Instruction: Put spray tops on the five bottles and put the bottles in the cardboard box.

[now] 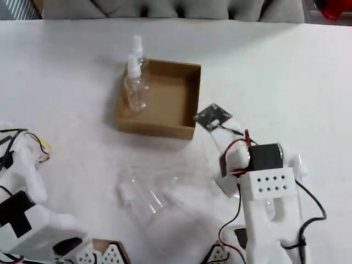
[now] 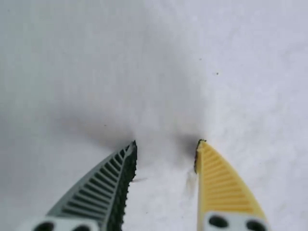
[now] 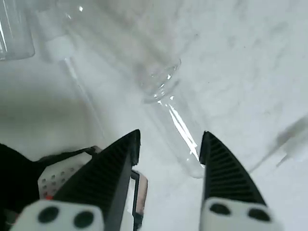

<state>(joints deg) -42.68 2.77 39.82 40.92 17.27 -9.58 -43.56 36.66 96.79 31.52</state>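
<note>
An open cardboard box (image 1: 165, 99) sits mid-table. Two clear bottles with white spray tops (image 1: 135, 82) stand upright in its left side. Several clear uncapped bottles (image 1: 147, 199) and loose spray tops (image 1: 123, 192) lie on the table in front of the box. My right gripper (image 3: 169, 137) is open, its black fingers just short of a lying bottle (image 3: 166, 101) whose open neck points away. A spray top with its tube (image 3: 60, 45) lies beside that bottle. My left gripper (image 2: 166, 147) is open just above bare tabletop, with nothing between its fingers.
The right arm (image 1: 264, 179) stands at the front right of the box, the left arm (image 1: 22, 209) at the front left corner. Cables trail around both arm bases. A second small cardboard piece (image 1: 107, 247) sits at the front edge.
</note>
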